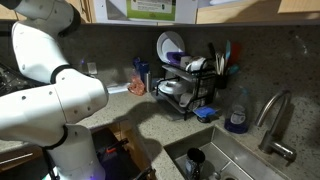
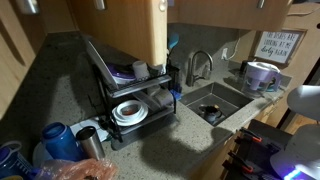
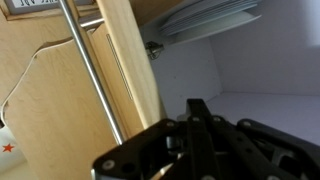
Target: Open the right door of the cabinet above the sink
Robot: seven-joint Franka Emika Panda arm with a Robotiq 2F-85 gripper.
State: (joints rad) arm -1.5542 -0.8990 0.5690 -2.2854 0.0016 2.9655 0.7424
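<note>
The pale tan cabinet [image 2: 215,8] hangs above the sink [image 2: 215,100]. One of its doors [image 2: 140,30] stands swung open, edge toward the room. In the wrist view the door's edge [image 3: 130,60] and its long metal bar handle [image 3: 90,70] run diagonally on the left. The white cabinet interior with stacked plates [image 3: 210,20] is to the right. My gripper [image 3: 200,108] is black, its fingers pressed together with nothing between them, just right of the door edge and inside the opening. The sink [image 1: 235,160] and cabinet fronts [image 1: 240,8] also show in an exterior view; the gripper is out of frame there.
A black dish rack [image 1: 190,85] with plates and bowls stands on the speckled counter left of the curved faucet [image 1: 272,120]. The rack [image 2: 130,95] sits right under the open door. Cups and bottles [image 2: 60,140] crowd the counter corner. My white arm [image 1: 60,95] fills the left.
</note>
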